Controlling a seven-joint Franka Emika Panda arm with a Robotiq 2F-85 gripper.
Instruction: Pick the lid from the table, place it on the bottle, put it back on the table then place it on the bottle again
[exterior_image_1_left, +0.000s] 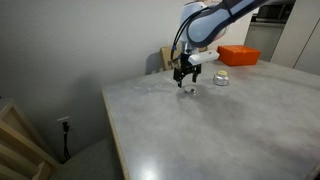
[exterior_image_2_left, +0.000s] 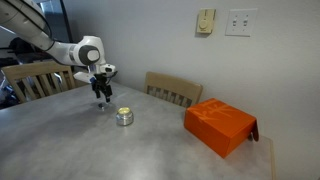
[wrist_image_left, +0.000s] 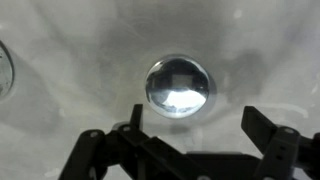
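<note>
Hovering over lid, hand wide open, empty.

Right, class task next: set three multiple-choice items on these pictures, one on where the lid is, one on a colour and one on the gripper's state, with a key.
1. Where is the lid?
A. On the bottle
B. On the table, under the gripper
C. On the box

2. What colour is the box?
A. Blue
B. Green
C. Orange

3. How do the gripper's jaws stand?
A. Open, holding nothing
B. Shut on the lid
C. Shut on the bottle

Key
1 B: the wrist view shows the lid lying flat on the grey tabletop, and the bottle stands apart from it.
2 C: the box looks bright orange in both exterior views.
3 A: in the wrist view the fingers stand wide apart with the lid untouched beyond them.
</note>
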